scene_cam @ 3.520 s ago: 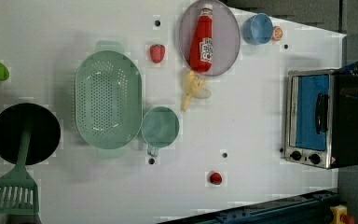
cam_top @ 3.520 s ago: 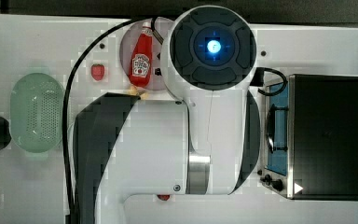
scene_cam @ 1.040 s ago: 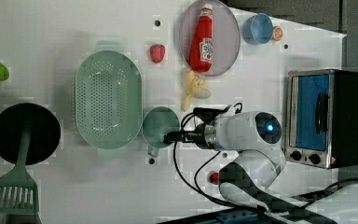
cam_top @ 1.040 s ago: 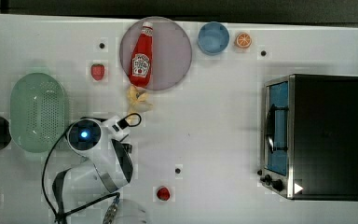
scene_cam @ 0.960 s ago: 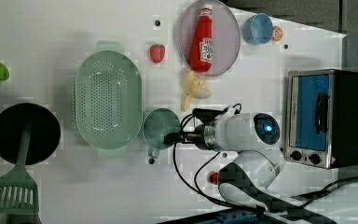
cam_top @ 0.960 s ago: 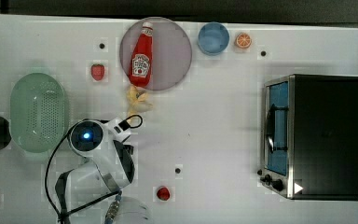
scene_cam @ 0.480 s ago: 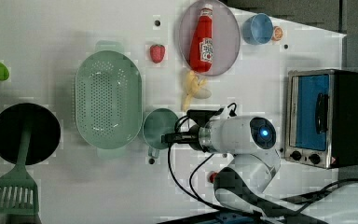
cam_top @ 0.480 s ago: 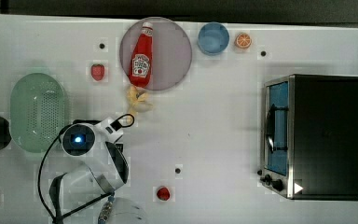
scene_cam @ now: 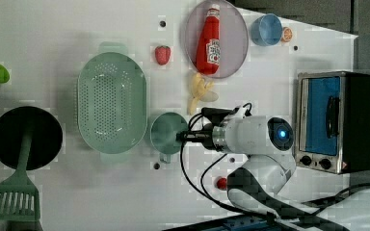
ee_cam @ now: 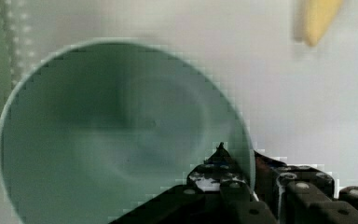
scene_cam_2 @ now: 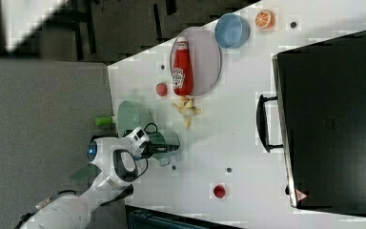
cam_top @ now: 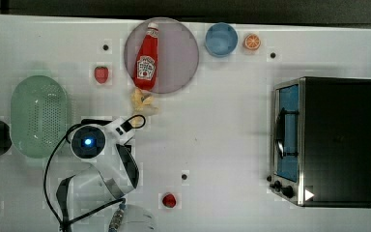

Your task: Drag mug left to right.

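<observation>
Table (scene_cam: 77, 29), white and flat, carries everything. A black-cased toaster oven (scene_cam: 335, 122) with a blue glass door stands at the left view's right. A large pale-green perforated colander (scene_cam: 112, 102) lies left of centre in the left view, and the white Franka arm (scene_cam: 250, 134) reaches down to the mug. The small round dark teal-green mug (scene_cam: 167, 132) sits upright just beside the colander's right edge in the left view, below the peeled yellow banana (scene_cam: 200, 91). The black gripper (ee_cam: 240, 175) is narrowed onto the mug's rim: in the wrist view one finger (ee_cam: 219, 168) sits inside the wall and the other outside, pinching it.
</observation>
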You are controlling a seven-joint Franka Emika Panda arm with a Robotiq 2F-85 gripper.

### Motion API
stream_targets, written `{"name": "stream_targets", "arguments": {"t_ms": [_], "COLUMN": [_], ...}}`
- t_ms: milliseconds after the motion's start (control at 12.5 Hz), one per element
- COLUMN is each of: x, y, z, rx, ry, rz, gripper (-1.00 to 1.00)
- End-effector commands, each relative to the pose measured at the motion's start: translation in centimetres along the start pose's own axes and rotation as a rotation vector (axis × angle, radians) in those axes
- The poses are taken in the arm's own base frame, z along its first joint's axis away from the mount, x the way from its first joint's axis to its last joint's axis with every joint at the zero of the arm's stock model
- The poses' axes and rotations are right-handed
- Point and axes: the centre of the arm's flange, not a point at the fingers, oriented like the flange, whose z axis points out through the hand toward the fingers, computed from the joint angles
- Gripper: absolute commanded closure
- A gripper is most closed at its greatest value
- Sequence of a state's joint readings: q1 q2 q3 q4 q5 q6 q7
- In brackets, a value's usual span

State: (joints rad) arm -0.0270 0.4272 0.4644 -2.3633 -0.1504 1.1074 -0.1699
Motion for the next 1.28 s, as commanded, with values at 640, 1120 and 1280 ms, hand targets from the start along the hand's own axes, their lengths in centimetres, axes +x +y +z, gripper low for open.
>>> {"name": "stream_targets", "arguments": {"t_ms": [640, 1120, 1280], "x": [3.3, 3.6, 4.0], "y": [9.8, 14.3, 16.1], "z": [-1.8, -2.2, -2.5], "rx": [-0.028, -0.038, -0.043], "ry": [0.027, 0.022, 0.027], "rz": [0.002, 0.039, -0.011], "gripper": [0.65, 0.65, 0.65]}}
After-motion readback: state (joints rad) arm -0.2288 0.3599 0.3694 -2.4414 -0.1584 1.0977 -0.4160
